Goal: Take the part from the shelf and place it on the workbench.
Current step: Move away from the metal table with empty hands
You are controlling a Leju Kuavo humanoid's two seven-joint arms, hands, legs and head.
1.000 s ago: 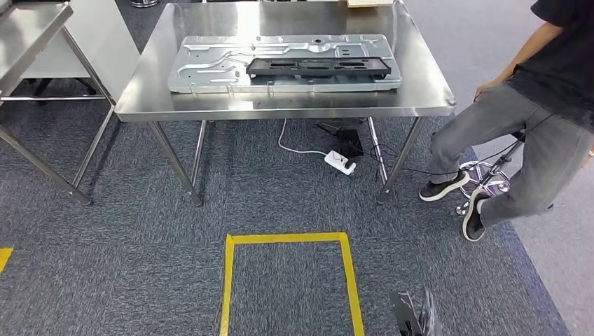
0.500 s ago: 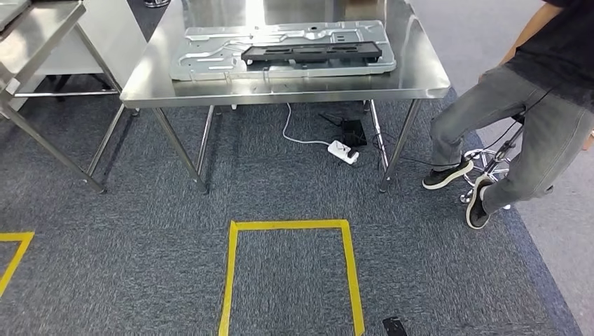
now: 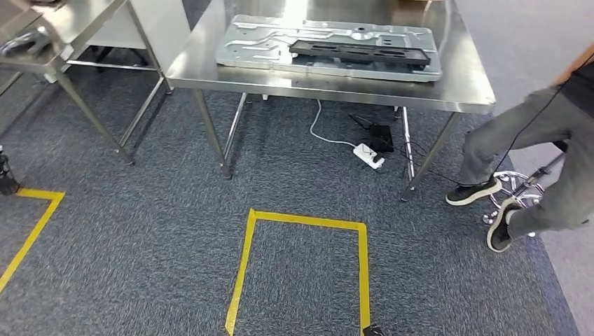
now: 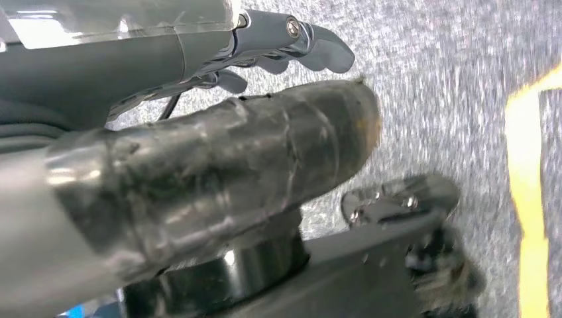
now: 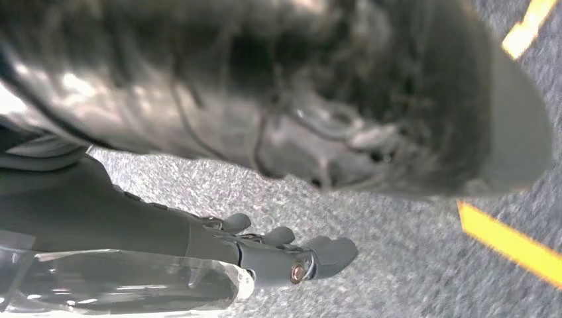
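A long black part (image 3: 358, 52) lies on a stamped silver metal plate (image 3: 260, 42) on the steel workbench (image 3: 329, 87) ahead of me. My left hand (image 4: 199, 152) hangs over the grey carpet with its thick thumb and dark fingers stretched out and nothing in it. My right hand (image 5: 278, 106) hangs the same way, fingers apart and empty, above carpet crossed by yellow tape.
A second steel table (image 3: 77, 24) stands at the far left. A person (image 3: 553, 133) sits on a wheeled stool (image 3: 518, 189) to the right of the workbench. A power strip (image 3: 369, 155) and cables lie under the bench. Yellow tape (image 3: 301, 220) marks a rectangle on the carpet.
The whole picture has shifted: the camera has turned left, so the workbench and the person sit further right and more of the left table shows. Nothing on the bench moved.
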